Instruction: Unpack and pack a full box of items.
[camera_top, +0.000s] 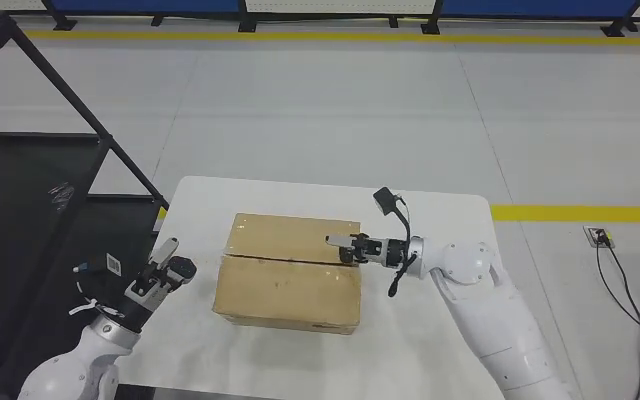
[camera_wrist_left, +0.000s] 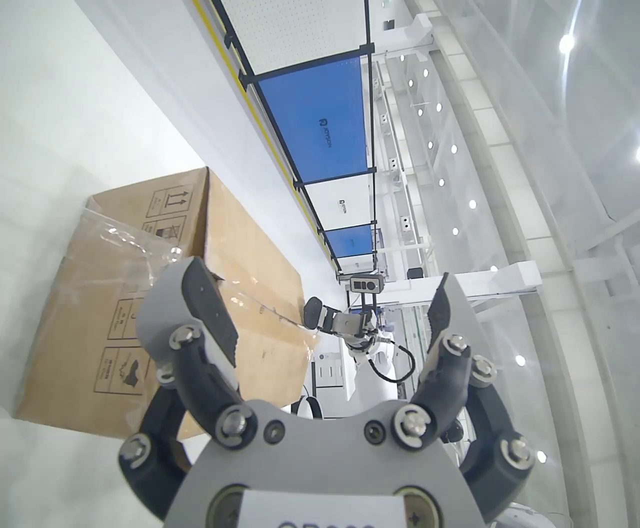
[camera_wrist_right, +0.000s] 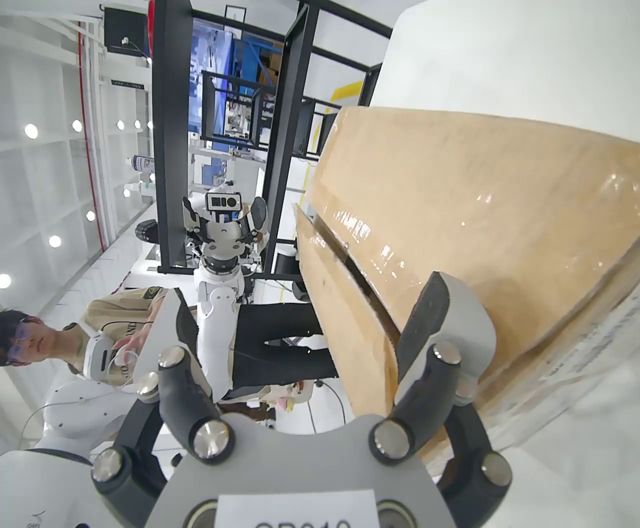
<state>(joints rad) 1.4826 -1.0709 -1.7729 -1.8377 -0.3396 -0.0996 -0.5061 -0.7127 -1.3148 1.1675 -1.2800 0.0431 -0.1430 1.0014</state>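
Right gripper (camera_wrist_right: 307, 290) released over box (camera_top: 290, 272) top, left gripper (camera_wrist_left: 322, 280) released beside, closed box lying left-to-right

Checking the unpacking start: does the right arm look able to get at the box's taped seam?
Probably yes: the right gripper hangs open at one end of the seam on the closed box, with nothing between them.

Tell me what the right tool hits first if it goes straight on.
The cardboard box: the open right tool points across its taped top, by the seam. It would probably scrape that top first; its height above is unclear.
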